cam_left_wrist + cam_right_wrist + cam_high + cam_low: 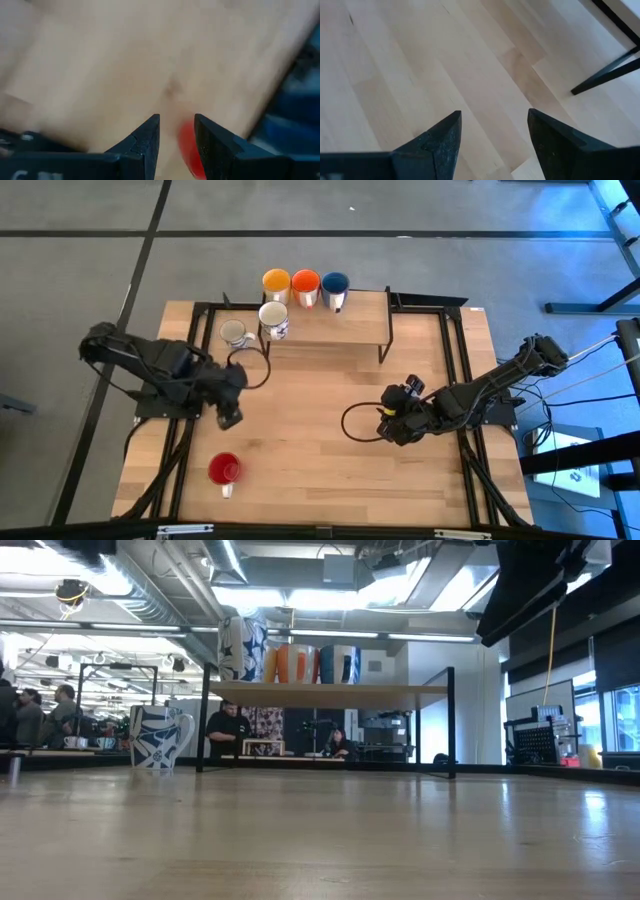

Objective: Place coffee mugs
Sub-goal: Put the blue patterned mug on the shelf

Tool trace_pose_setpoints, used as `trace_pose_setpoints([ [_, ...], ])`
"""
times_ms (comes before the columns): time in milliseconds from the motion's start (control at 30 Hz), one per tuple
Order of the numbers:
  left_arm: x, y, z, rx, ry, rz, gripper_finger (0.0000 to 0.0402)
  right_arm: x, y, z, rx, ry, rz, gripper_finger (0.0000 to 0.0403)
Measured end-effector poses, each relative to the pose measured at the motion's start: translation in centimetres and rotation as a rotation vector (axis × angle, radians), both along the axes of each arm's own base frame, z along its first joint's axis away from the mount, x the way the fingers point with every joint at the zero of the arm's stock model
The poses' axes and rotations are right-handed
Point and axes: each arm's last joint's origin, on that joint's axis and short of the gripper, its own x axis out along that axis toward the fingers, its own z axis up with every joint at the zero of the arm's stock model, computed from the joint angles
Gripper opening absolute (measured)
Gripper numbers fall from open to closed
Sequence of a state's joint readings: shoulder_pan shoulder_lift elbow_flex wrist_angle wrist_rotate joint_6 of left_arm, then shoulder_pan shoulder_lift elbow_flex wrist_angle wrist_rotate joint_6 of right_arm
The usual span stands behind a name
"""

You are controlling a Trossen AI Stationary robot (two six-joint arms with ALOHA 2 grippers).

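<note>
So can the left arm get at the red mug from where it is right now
Probably yes. The left tool hangs open and empty above bare table, and the red mug stands alone just beyond it, with nothing between them.

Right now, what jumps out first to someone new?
A row of yellow, orange and dark blue ceramic mugs lines the raised wooden shelf at the table's far edge. One red ceramic mug sits alone near the front, with the left gripper open above the bare wood beyond it.
</note>
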State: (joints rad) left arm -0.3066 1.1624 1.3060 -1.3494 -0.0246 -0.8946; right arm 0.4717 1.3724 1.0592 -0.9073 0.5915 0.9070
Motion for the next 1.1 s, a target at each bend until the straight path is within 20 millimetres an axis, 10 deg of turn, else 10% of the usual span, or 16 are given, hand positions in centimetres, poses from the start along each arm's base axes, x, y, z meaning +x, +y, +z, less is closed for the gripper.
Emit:
trace_pose_setpoints([
  [267,-1.3,5.7,-0.1,0.268,0.104,0.446,0.0116,0.0,0.0,0.0,0.008,-0.002,0.002,0.0215],
  [600,-2.6,13.1,-0.1,0.332,0.158,0.562,0.0116,0.2,0.1,0.1,0.024,-0.026,-0.002,0.0215],
  [1100,-6.1,21.7,-5.5,0.225,0.146,0.759,0.0116,0.4,0.2,0.2,0.05,-0.055,-0.022,0.0215],
])
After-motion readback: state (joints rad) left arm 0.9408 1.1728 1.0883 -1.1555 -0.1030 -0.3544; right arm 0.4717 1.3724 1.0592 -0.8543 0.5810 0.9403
